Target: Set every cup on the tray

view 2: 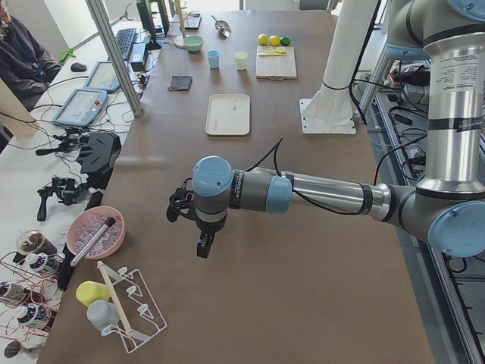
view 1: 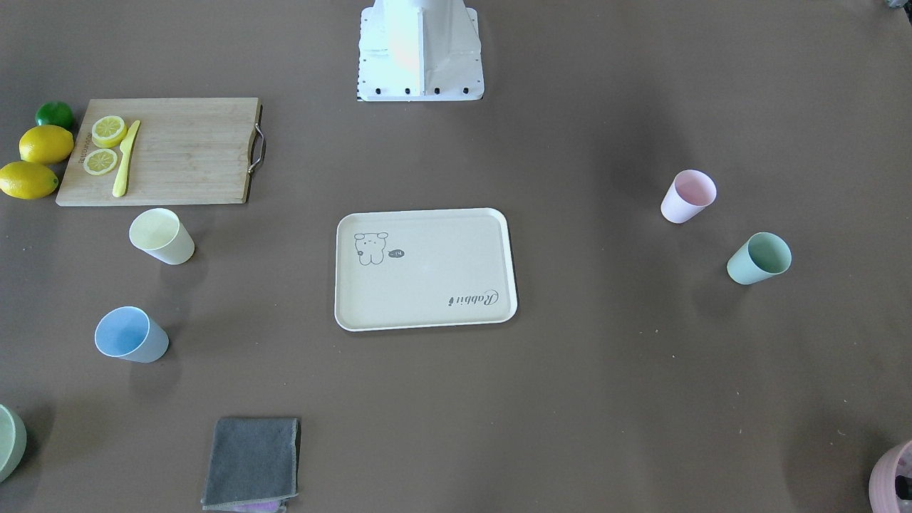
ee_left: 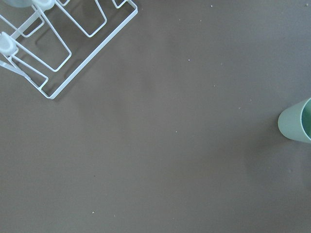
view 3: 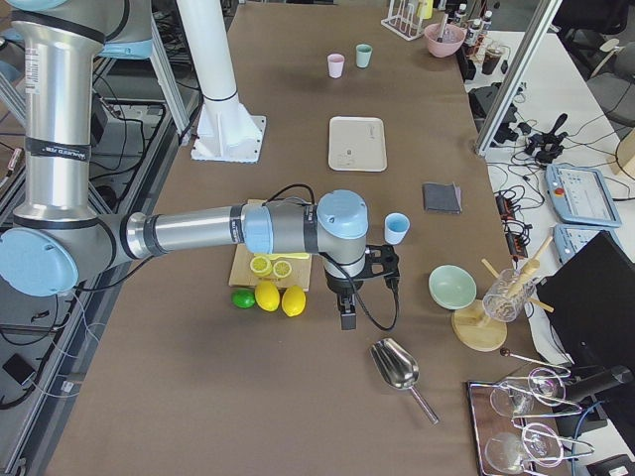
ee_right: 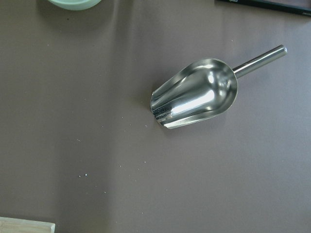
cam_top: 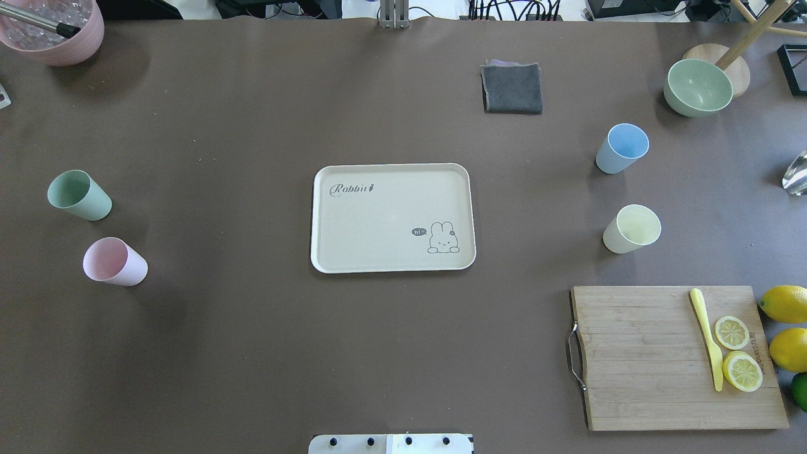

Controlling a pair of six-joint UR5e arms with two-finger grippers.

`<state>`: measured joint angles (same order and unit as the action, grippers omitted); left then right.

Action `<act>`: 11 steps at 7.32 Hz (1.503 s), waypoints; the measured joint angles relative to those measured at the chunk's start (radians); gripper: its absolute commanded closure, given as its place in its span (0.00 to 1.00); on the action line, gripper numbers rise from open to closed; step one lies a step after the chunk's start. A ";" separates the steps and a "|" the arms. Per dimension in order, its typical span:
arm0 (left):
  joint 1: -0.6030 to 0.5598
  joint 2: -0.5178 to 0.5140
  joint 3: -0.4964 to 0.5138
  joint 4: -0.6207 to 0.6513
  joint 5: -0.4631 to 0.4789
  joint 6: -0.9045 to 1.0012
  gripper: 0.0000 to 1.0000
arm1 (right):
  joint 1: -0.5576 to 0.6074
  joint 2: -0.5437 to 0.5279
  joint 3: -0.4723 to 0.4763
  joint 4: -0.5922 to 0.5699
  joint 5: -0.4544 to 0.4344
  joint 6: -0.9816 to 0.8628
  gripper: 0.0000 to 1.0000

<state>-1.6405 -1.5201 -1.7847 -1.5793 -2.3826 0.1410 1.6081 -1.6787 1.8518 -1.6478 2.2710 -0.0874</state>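
The cream tray (cam_top: 391,166) with the rabbit drawing lies mid-table with nothing on it. A green cup (cam_top: 79,195) and a pink cup (cam_top: 115,261) stand apart on its left. A blue cup (cam_top: 621,148) and a pale yellow cup (cam_top: 631,229) stand on its right. My left gripper (view 2: 201,246) hangs above bare table beyond the green cup, which shows at the edge of the left wrist view (ee_left: 297,127). My right gripper (view 3: 346,315) hangs above the table near the lemons. I cannot tell whether either gripper is open or shut.
A bamboo cutting board (cam_top: 674,356) holds lemon slices and a yellow knife, with lemons (cam_top: 785,304) beside it. A grey cloth (cam_top: 512,88), green bowl (cam_top: 697,87) and pink bowl (cam_top: 53,28) line the far edge. A metal scoop (ee_right: 199,94) and a wire rack (ee_left: 58,43) lie at the table's ends.
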 measured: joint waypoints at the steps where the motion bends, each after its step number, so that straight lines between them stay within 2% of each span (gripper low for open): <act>1: 0.002 -0.018 -0.003 -0.055 0.001 -0.004 0.02 | 0.000 -0.003 0.007 0.017 0.006 0.000 0.00; 4: 0.009 -0.044 0.055 -0.277 -0.033 -0.030 0.02 | 0.001 -0.015 0.017 0.127 0.065 0.034 0.00; 6: 0.041 -0.040 0.069 -0.345 -0.067 -0.074 0.02 | -0.034 -0.006 0.033 0.168 0.091 0.209 0.00; 8: 0.135 -0.044 0.091 -0.372 -0.066 -0.166 0.02 | -0.120 -0.005 0.054 0.238 0.088 0.431 0.01; 11: 0.302 -0.083 0.139 -0.459 0.018 -0.403 0.02 | -0.246 -0.013 0.105 0.279 0.038 0.662 0.00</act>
<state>-1.3383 -1.6030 -1.6457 -2.0381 -2.3649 -0.2620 1.3616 -1.6920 1.9568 -1.3687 2.3091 0.5748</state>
